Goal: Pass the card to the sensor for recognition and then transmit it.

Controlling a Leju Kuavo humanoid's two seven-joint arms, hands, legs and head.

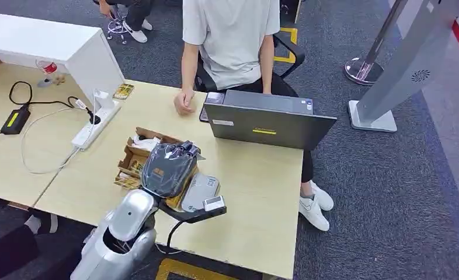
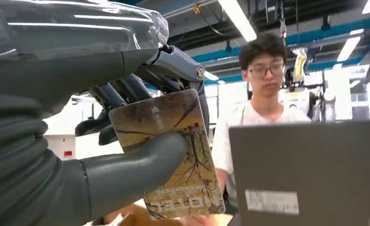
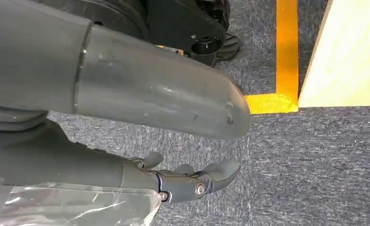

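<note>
My left hand (image 1: 169, 166) hovers over the middle of the wooden table (image 1: 256, 192), above a cardboard box (image 1: 132, 158) and a flat grey card sensor (image 1: 202, 188). In the left wrist view this hand (image 2: 70, 155) pinches a brown and yellow hotel card (image 2: 173, 155) between its thick thumb and dark fingers, the card face towards the camera. My right hand (image 3: 93, 160) hangs over grey carpet beside the table corner, fingers apart, holding nothing.
A person (image 1: 230, 41) sits across the table behind an open grey laptop (image 1: 268, 119), one hand (image 1: 184, 102) resting on the tabletop. A white power strip (image 1: 93, 125) with cables lies at the left. A grey kiosk stand (image 1: 390, 76) rises at the right.
</note>
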